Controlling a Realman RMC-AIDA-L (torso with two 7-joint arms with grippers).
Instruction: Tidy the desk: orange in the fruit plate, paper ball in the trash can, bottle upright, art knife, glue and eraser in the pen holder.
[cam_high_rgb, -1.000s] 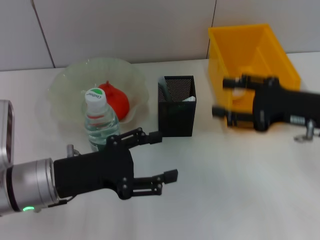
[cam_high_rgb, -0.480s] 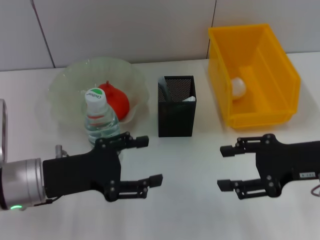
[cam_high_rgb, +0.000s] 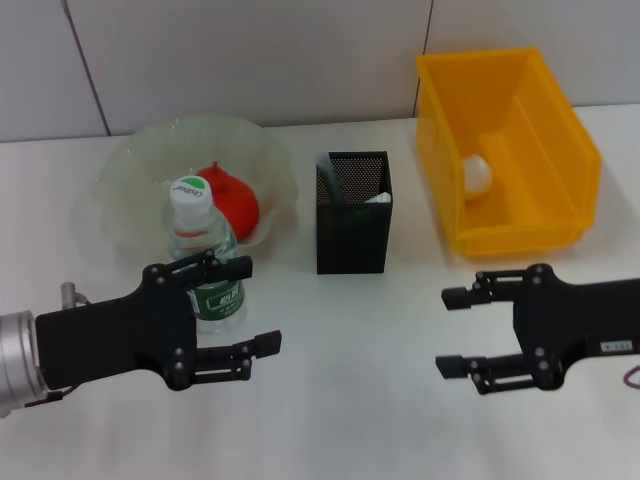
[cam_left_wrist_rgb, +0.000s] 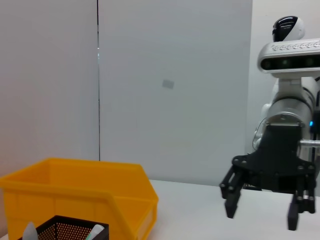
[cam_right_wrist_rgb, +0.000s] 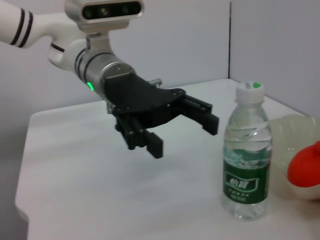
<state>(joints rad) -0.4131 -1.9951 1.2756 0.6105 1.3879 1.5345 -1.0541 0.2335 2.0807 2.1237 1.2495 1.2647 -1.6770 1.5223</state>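
On the desk the bottle (cam_high_rgb: 206, 262) stands upright, so both the left gripper (cam_high_rgb: 248, 306) and right gripper (cam_high_rgb: 452, 331) hover spread-fingered, holding nothing; the task seems finished.

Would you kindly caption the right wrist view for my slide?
Open left gripper hovers beside the upright bottle on the white desk.

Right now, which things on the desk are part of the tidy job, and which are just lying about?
Job things:
orange in the fruit plate
paper ball in the trash can
bottle, upright beside the plate
pen holder, items inside unclear

Lying about:
nothing else seen on the desk

Left gripper and right gripper both open, holding nothing.
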